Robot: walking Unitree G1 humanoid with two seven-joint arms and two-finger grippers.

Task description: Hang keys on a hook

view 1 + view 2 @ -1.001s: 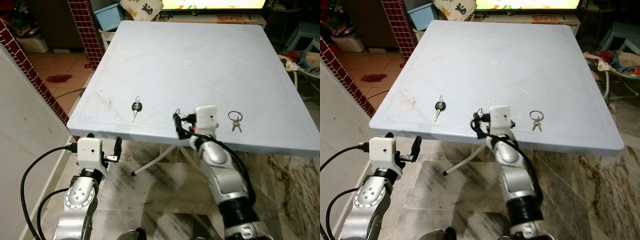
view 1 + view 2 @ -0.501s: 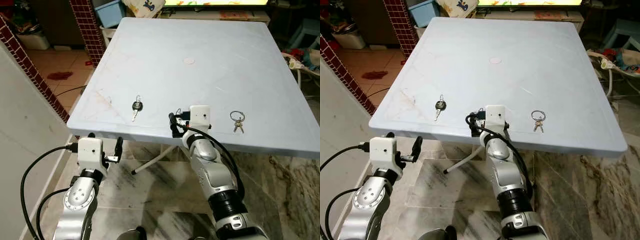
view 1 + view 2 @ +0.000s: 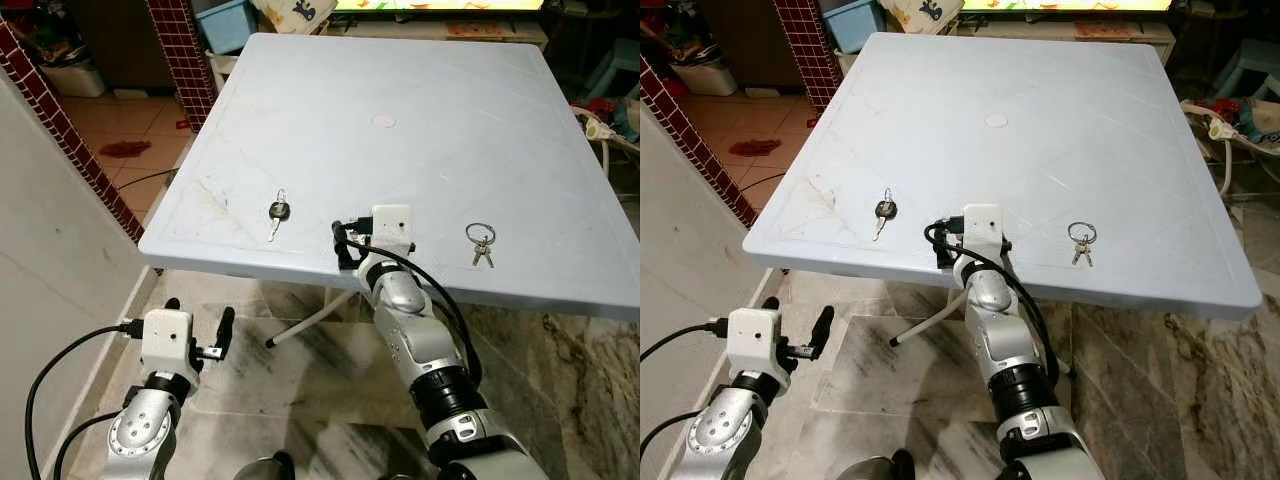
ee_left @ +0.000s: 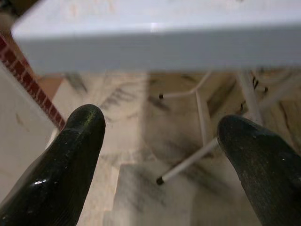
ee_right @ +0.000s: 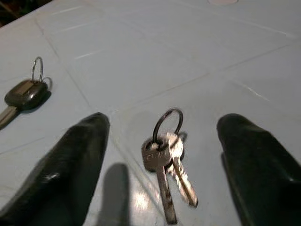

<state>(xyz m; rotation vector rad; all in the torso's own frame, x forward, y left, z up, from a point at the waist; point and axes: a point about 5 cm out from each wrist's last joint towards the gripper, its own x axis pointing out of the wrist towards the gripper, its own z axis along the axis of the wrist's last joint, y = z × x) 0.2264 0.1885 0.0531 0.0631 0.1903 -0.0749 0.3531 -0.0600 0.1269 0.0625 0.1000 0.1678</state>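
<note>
A bunch of two small keys on a ring (image 5: 162, 157) lies on the pale blue table (image 3: 450, 150) near its front edge. My right gripper (image 5: 164, 125) is open just above the table, one finger on each side of the bunch; the head views place it at the front edge (image 3: 340, 245). A black-headed key (image 3: 278, 211) lies to its left, and another ring of keys (image 3: 480, 243) lies to its right. My left gripper (image 3: 198, 318) hangs open below the table's front left corner, holding nothing.
A small white disc (image 3: 383, 121) sits mid-table. A red brick pillar (image 3: 185, 50) and a blue bin (image 3: 225, 20) stand behind the table's left side. A white wall (image 3: 50, 270) runs along my left. Folding table legs (image 4: 202, 117) cross the marble floor underneath.
My right gripper has slid left along the table's front edge, away from the right-hand ring of keys. The left arm has dropped lower below the table.
</note>
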